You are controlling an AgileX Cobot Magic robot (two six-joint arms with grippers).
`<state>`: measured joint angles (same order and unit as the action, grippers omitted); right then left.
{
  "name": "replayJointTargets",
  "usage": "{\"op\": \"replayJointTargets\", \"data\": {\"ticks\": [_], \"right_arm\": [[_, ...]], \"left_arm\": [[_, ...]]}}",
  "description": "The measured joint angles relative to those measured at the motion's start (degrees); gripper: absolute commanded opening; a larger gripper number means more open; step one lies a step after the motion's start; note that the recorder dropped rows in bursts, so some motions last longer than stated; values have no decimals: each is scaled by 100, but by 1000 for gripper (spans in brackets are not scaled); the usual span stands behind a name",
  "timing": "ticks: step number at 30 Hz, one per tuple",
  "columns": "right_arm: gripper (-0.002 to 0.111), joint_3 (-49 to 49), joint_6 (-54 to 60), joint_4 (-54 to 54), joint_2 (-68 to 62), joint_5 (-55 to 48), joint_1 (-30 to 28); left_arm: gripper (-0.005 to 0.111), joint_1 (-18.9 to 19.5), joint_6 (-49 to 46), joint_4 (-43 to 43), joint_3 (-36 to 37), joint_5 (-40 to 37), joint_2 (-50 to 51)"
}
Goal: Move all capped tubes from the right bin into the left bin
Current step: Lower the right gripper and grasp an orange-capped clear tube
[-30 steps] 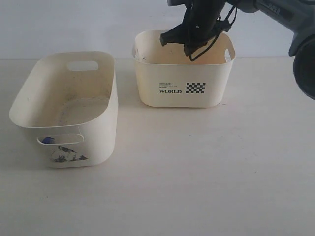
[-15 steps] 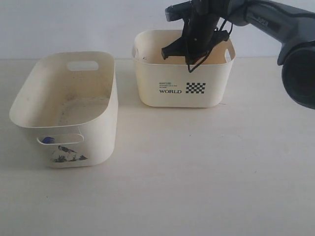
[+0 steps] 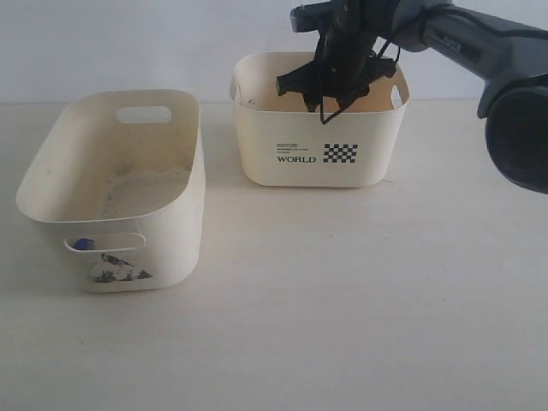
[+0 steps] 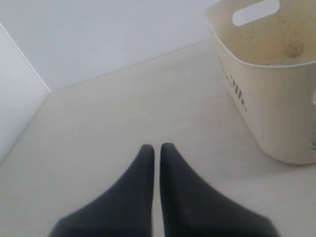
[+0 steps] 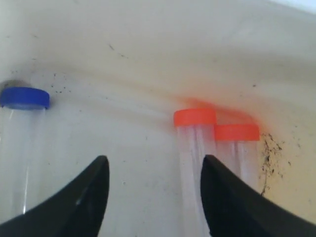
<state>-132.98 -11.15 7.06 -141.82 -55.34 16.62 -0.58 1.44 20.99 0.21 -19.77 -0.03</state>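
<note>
1. Your right pincer (image 5: 154,159) is down inside the right bin (image 3: 265,128), jaws wide, nothing between them. No grip yet.
2. Three capped tubes show in that bin: one blue-capped tube (image 5: 19,133) off to one side, and two orange-capped tubes (image 5: 190,163) side by side. The nearer orange one sits just beside one finger.
3. Pick one tube only. Shift so the nearer orange tube's body lies centred between the jaws and its neighbour stays outside them.
4. Close across the body below the cap, not on the cap. These tubes look round and slick, so they'll likely roll or squirt out if you pinch off-centre.
5. Lift clear of the rim before crossing over.
6. Left bin (image 3: 184,214): a blue cap (image 3: 83,244) shows through its front slot handle, so probably one tube is in already. Drop well inside.
7. Left pincer (image 4: 154,146) is closed with fingers together, holding nothing, over the bench (image 3: 342,300) beside the left bin. Keep it clear.
</note>
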Motion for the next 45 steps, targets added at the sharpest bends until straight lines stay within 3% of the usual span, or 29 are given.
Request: {"op": "replayJointTargets", "data": {"ticks": [45], "right_arm": [[59,-55,-329,282,-772,25,5]], "left_arm": [[4,0,0,84,0,0,0]]}}
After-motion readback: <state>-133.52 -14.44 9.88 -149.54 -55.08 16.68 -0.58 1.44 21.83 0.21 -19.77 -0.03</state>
